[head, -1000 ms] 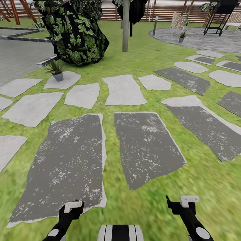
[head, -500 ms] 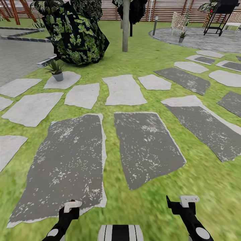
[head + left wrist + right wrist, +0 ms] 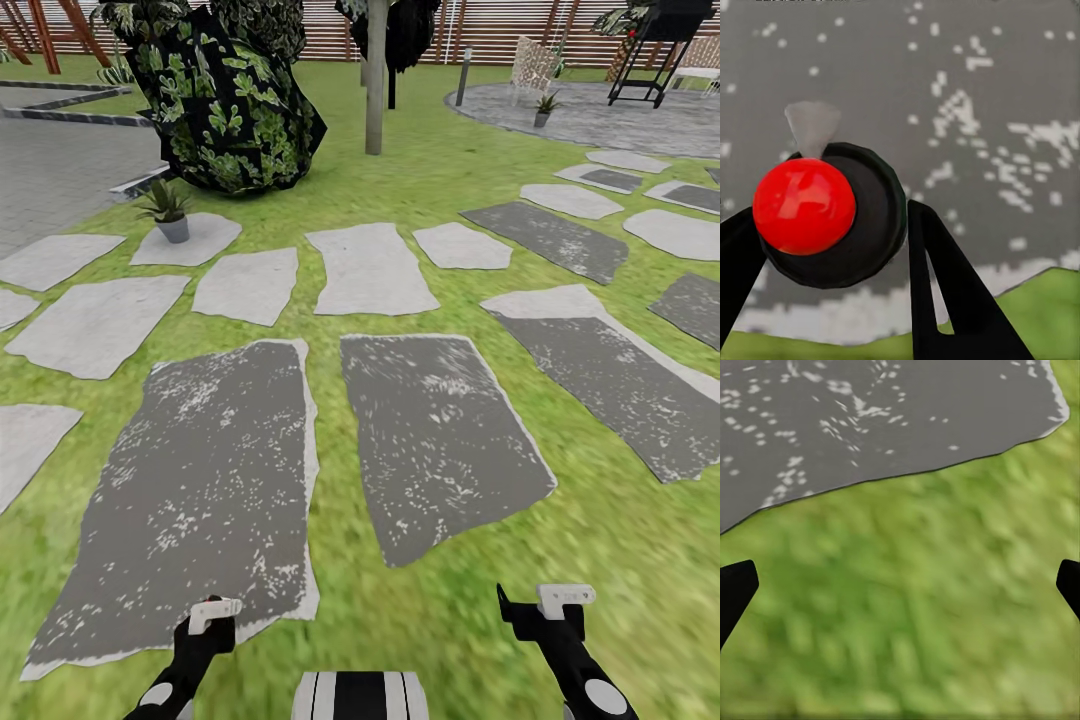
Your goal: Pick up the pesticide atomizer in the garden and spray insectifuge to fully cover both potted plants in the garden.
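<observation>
Left gripper (image 3: 214, 612) at about the same height as earlier, fingers pinching my red-topped dark atomizer bottle (image 3: 821, 214); right gripper (image 3: 548, 603) spread, empty. Next: roll toward grey-potted rosette (image 3: 165, 207) at ten o'clock.

A garden: lawn (image 3: 600, 540); stepping stones (image 3: 440, 440); seemingly slatted fence (image 3: 500, 20).

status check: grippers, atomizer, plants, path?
Left gripper shut on pesticide atomizer, red top up. Right gripper open, empty, over grass. Potted plants: one by the shrub, one on the patio. Stepping stones ahead, no obstacles.
</observation>
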`<state>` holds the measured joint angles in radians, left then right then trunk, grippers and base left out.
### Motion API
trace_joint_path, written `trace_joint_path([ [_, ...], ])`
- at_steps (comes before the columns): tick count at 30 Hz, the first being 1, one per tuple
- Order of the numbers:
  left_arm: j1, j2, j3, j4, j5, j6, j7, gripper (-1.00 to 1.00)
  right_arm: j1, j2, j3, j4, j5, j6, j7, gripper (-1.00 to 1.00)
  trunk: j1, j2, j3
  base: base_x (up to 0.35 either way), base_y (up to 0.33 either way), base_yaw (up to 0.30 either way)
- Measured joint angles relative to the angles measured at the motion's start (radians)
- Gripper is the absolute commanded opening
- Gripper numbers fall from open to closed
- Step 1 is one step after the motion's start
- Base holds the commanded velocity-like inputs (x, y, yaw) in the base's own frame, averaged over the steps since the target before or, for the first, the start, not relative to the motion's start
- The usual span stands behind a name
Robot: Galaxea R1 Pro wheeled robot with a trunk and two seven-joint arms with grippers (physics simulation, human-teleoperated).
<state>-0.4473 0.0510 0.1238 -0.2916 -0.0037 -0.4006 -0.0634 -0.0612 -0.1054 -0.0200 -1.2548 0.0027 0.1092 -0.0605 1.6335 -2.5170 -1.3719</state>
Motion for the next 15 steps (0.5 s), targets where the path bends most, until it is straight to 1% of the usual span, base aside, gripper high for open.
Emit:
trace_joint_path([
  [1,0.0,-0.004,-0.003,-0.002,0.002,0.0,0.0,-1.0,0.0,0.0,-0.001,0.0,0.001,-0.001,0.0,1.0,0.0,0.0,0.004,0.0,0.0,0.0],
  [15,0.0,-0.005,-0.003,-0.005,0.001,0.0,-0.001,-1.0,0.0,-0.001,0.0,-0.003,0.001,0.0,0.001,1.0,-0.007,0.003,0.058,0.0,0.0,0.0],
])
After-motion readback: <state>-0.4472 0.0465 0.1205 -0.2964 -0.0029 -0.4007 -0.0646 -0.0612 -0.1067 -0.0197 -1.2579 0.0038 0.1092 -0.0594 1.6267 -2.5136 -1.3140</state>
